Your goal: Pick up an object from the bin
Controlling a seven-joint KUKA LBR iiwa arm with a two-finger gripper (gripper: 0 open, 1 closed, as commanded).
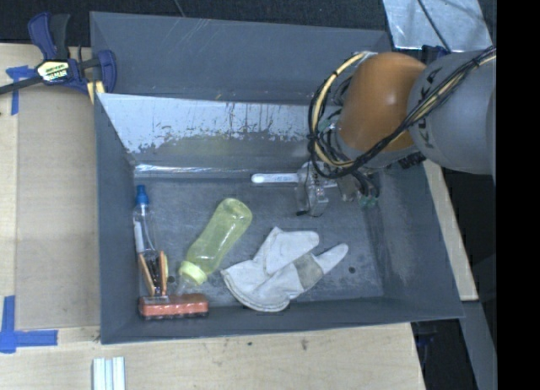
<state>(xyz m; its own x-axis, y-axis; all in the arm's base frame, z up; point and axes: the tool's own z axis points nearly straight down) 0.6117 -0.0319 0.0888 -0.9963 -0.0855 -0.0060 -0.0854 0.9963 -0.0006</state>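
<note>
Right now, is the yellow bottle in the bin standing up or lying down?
Lying down: the yellow bottle shows its full length, cap pointing lower left, beside the white glove.

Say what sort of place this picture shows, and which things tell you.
Probably a robotics lab test bench: a robot arm hung with cables reaches into a grey metal bin of loose odds and ends, such as a yellow bottle and a white glove.

From the right, the grey seven-joint arm [460, 118] reaches in, its last link angled downward. A rounded orange cover [380, 101] caps the wrist, ringed by looping black and yellow cables [325, 127]. Below it the small silvery metal two-finger gripper [310, 198] hangs, pointing down.
</note>
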